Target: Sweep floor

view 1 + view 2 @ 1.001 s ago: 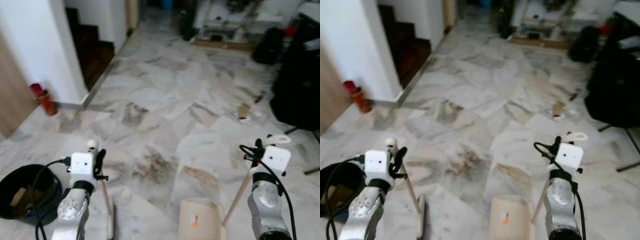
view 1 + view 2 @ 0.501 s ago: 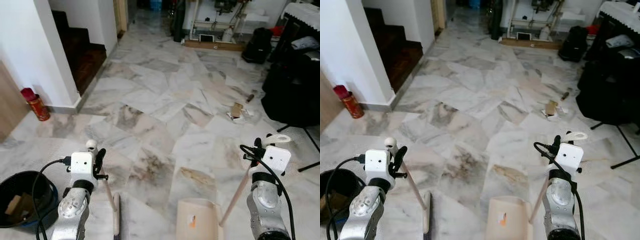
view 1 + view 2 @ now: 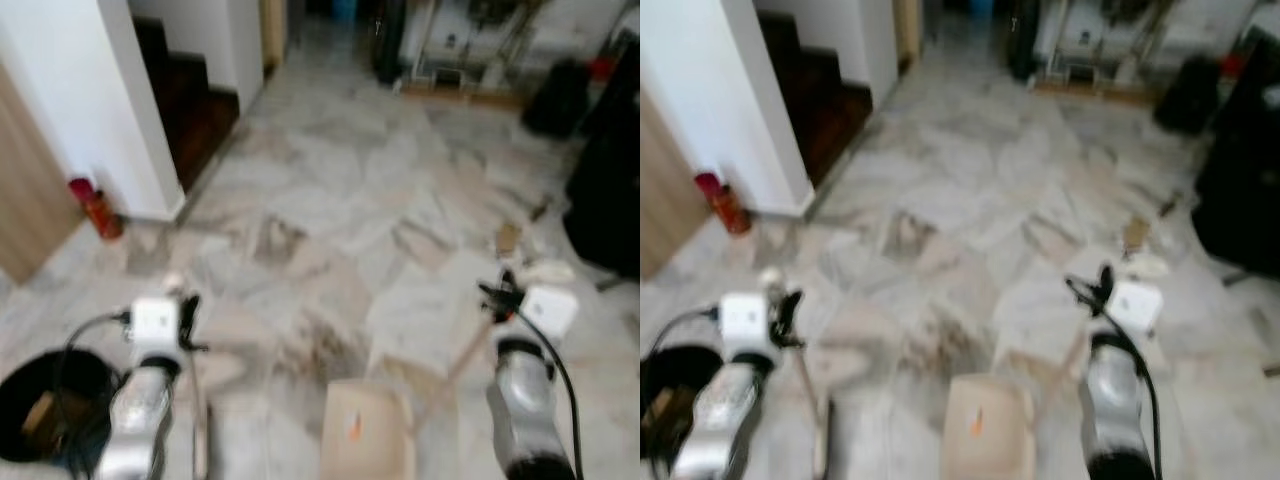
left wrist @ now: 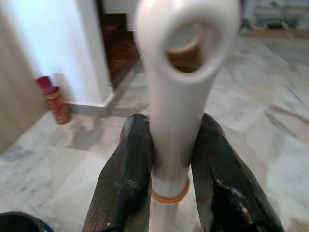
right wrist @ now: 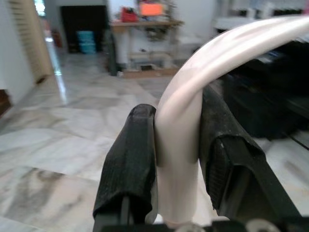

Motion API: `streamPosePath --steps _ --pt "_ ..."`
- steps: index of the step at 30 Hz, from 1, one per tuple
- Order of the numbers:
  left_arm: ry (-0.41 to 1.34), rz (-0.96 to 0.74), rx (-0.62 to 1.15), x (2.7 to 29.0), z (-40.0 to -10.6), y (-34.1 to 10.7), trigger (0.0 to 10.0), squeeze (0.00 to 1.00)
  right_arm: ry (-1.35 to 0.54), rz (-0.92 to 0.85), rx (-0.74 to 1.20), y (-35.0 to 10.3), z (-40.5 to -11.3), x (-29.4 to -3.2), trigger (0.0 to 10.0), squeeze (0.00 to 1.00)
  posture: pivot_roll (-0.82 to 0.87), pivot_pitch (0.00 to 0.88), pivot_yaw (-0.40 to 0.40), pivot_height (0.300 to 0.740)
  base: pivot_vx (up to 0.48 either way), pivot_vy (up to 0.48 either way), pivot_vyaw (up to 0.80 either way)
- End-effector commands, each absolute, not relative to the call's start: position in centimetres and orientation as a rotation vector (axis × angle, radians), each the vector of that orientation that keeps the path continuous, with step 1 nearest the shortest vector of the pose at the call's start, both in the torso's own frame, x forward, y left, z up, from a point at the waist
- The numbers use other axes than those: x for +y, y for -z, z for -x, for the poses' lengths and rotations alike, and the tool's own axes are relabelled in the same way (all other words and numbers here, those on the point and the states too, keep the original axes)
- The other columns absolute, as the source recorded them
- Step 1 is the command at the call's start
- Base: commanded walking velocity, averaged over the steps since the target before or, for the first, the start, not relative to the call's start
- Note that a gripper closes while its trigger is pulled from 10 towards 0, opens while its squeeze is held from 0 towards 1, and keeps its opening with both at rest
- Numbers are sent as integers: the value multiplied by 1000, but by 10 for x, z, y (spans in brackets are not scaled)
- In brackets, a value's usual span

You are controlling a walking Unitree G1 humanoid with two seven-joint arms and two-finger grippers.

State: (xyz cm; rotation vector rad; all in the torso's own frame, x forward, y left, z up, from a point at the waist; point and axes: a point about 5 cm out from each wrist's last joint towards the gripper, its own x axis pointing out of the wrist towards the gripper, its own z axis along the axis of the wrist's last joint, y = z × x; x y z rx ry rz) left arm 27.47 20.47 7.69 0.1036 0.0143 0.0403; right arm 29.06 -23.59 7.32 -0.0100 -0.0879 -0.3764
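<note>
Head views blurred; fine detail on the marble floor [image 3: 330, 200] is smeared, and the small scraps of litter [image 3: 508, 240] far beyond the dustpan, near the dark furniture on the right, read only as tan and pale smudges. Broom head [image 3: 201, 455] cut off by the frame edge, just left of the dustpan; its shaft hard to trace. One broom, one dustpan [image 3: 365, 445], one black bin [image 3: 40, 395] well left of the dustpan, holding a brownish scrap I cannot identify. One red canister [image 3: 97, 207] stands against the white wall corner, far left of and beyond the dustpan. Left gripper [image 4: 169, 159] is clamped on the broom handle [image 4: 176, 82], both black fingers [image 4: 126, 179] pressed to the white grip below its hanging loop, an orange ring just under them. Right gripper [image 5: 177, 159] is clamped on the dustpan handle [image 5: 193, 101], the pale curved grip squeezed between its fingers; in the head view the wooden shaft slants from that gripper down to the dustpan, which sits on the floor between the two arms. Against half a second ago: the whole picture has shifted and gone soft, so the camera moved; the dustpan now lies a little further left between the arms, and both grips are unchanged.
</note>
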Motion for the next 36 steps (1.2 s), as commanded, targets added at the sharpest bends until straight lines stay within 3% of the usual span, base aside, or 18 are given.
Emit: streamPosePath --steps 1,36 --pt "-62 -110 -5 212 -274 -80 10000 0 343 24 -143 -86 -299 -230 10000 0 48 0 -33 740 330 0 0" --pt "-38 -111 -16 209 -280 -82 10000 0 324 8 -135 -84 -301 -227 10000 0 47 0 -29 740 330 0 0"
